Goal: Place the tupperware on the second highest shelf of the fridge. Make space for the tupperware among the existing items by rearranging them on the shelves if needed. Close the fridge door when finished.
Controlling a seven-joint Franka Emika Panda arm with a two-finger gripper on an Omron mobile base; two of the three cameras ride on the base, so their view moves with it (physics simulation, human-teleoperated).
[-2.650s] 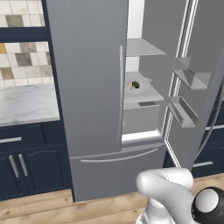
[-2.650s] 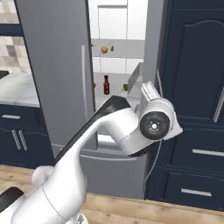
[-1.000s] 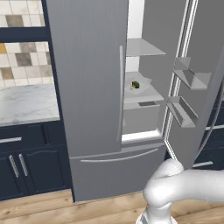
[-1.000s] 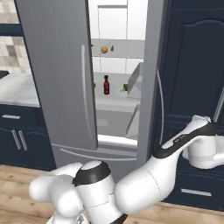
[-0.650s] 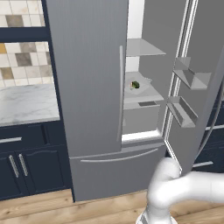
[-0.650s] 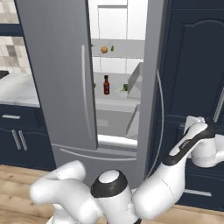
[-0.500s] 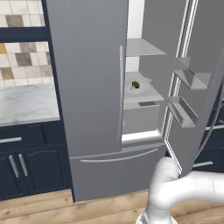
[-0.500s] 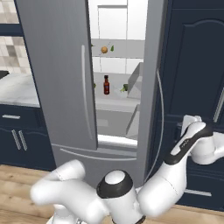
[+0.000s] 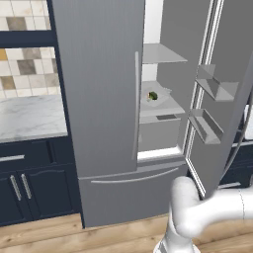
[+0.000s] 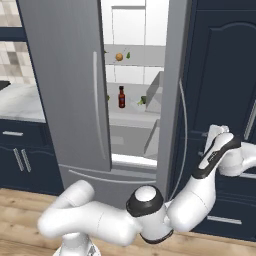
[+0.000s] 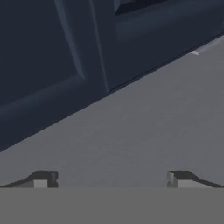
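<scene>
The fridge (image 9: 99, 89) has its left door shut and its right door (image 10: 170, 100) swung open. The tupperware (image 9: 157, 95) lies on a pale grey shelf (image 9: 165, 106) inside, its broccoli (image 10: 142, 101) showing green. On that same shelf stands the dark red bottle (image 10: 121, 97). One shelf higher sits the orange fruit (image 10: 119, 57). My arm (image 10: 215, 155) reaches past the open door's outer side, in front of the navy cabinet. My gripper (image 11: 111, 179) is open with nothing between its fingertips (image 11: 41, 179), facing a grey door face.
Railed grey door bins (image 9: 217, 86) line the inside of the open door. Navy cabinets (image 10: 220, 75) stand right of the fridge, very close to my hand. A marble counter (image 9: 29, 116) over navy cabinets lies to the left. Wooden floor (image 9: 99, 237) runs below.
My arm has swung from in front of the fridge out to the right, around the open door's outer side. The items inside the fridge have not moved.
</scene>
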